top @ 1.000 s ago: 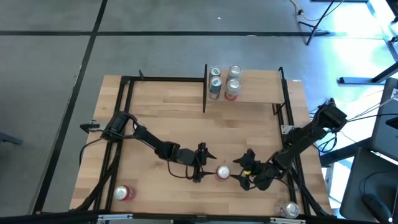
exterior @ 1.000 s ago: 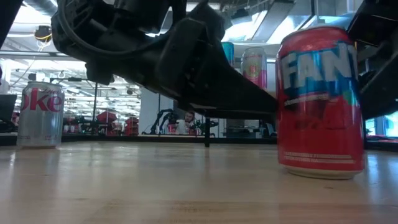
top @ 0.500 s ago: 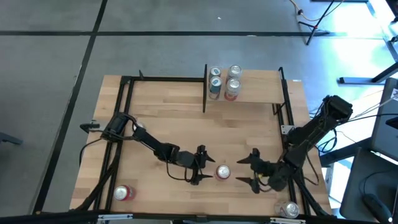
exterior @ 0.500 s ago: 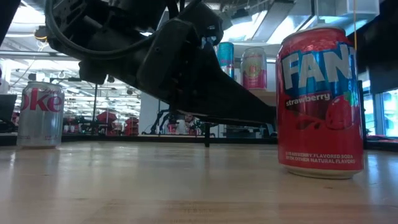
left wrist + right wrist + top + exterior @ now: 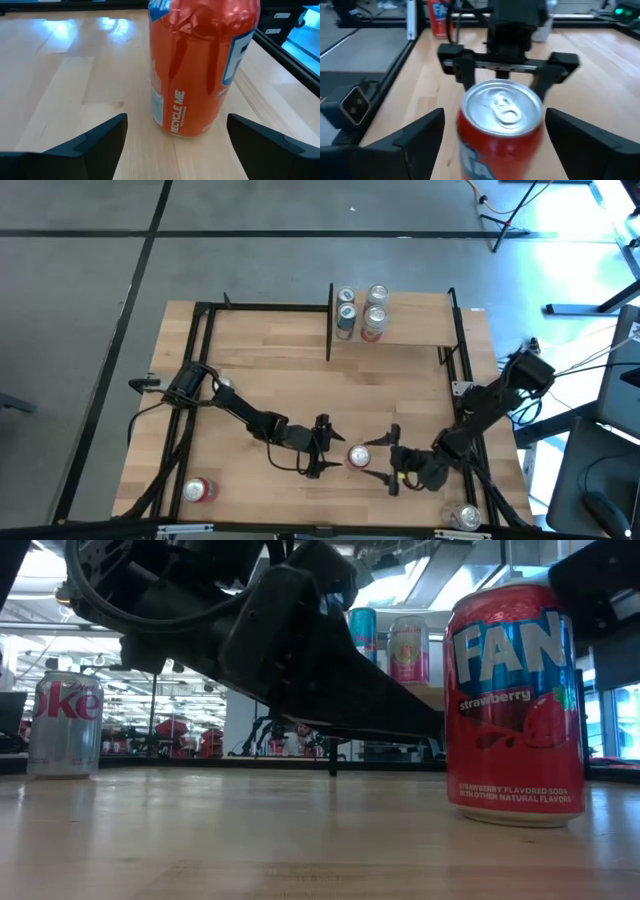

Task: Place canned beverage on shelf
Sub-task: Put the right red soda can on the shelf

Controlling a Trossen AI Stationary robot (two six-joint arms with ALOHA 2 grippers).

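A red Fanta can (image 5: 358,457) stands upright on its base on the tabletop, between my two grippers. It also shows in the low view (image 5: 517,705). My left gripper (image 5: 322,448) is open just to the can's left, with the can (image 5: 200,65) in front of its fingertips. My right gripper (image 5: 390,460) is open on the can's right, its fingers standing on either side of the can (image 5: 502,125) with gaps. The shelf (image 5: 425,325), a small wood board with black posts, is at the far edge and holds several upright cans (image 5: 373,323).
Another red Fanta can (image 5: 198,490) stands near the front left corner. A silver can (image 5: 463,517) is at the front right corner. A silver Coke can (image 5: 65,725) shows at the left in the low view. Black frame rails (image 5: 200,360) run along the table's edges.
My right gripper drew back toward the table's right edge, then came toward the red can again, and its open fingers now stand on either side of it. The can has stayed where it was.
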